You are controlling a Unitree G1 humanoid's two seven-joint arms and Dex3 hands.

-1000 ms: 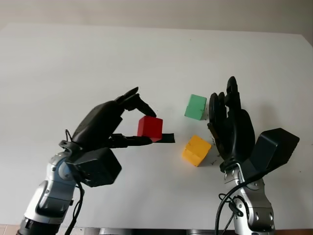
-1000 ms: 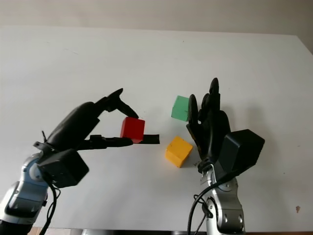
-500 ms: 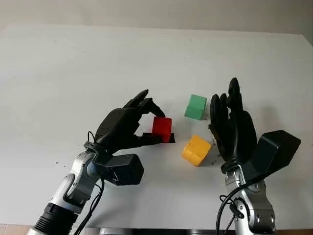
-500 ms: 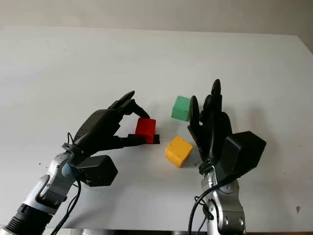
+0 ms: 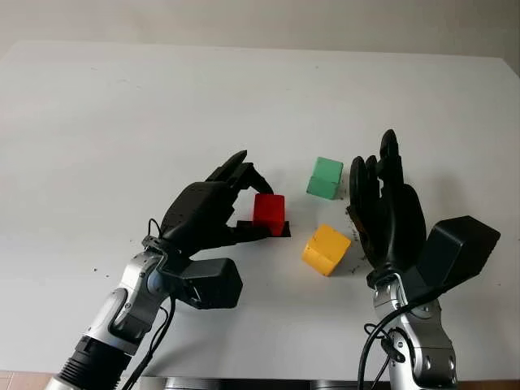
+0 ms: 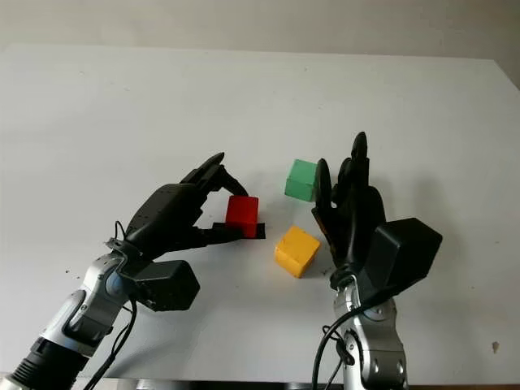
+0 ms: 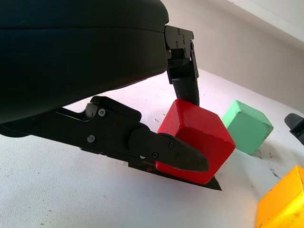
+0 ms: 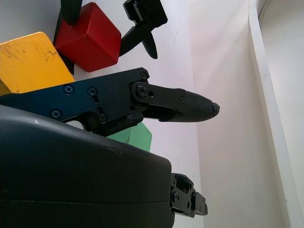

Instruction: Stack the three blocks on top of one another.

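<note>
Three blocks sit on the white tabletop (image 5: pixel 122 122), one of each colour. The left hand (image 5: pixel 213 213) pinches the red block (image 5: pixel 269 213) between its fingers, near the middle of the tabletop. The green block (image 5: pixel 326 177) lies beyond and to the right, the yellow block (image 5: pixel 326 249) nearer and to the right, both apart from the red one. The right hand (image 5: pixel 386 213), open and upright, stands just beside the yellow block's right side. The left wrist view shows one fingertip (image 7: pixel 183 157) pressed on the red block's near face.
</note>
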